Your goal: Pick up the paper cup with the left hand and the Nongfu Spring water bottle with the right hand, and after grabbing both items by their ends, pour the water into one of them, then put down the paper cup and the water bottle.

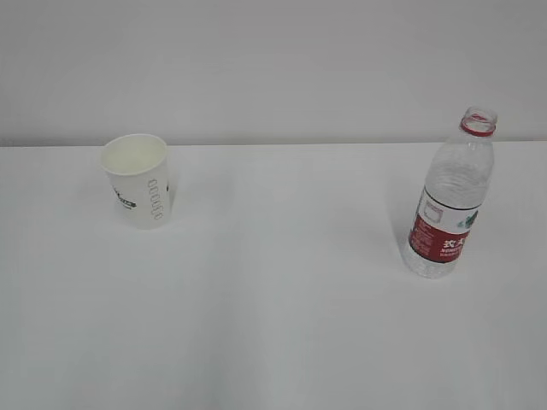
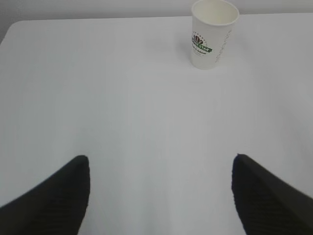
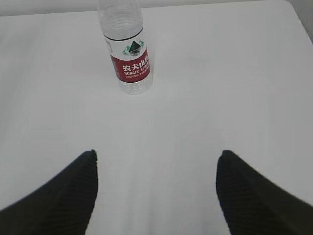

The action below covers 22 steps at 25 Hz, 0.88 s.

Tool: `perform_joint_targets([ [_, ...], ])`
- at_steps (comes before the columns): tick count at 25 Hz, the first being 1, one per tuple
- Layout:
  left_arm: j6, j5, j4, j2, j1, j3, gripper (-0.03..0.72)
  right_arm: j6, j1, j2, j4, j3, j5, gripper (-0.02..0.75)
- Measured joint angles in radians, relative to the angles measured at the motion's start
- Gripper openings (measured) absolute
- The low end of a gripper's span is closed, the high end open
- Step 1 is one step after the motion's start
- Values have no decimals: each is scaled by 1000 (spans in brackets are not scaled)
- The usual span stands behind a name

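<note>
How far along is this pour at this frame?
Nothing is done yet. The paper cup and water bottle stand upright and apart on the table. Left gripper and right gripper are open, short of both. Grasping, pouring and putting down remain.

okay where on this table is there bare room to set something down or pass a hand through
The widest bare patch lies between the paper cup and the Nongfu Spring water bottle, running to the table's near edge. The left gripper and right gripper, jaws open, have bare table ahead. Nowhere is crowded; both items stand towards the far edge.
</note>
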Motion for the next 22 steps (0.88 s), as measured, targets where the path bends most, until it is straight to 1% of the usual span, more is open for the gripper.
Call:
perform_joint_targets([
  [8,0,0,2,0,0,0,653,0,0,0,0,0,0,568],
  [22,0,0,2,0,0,0,607,0,0,0,0,0,0,569],
])
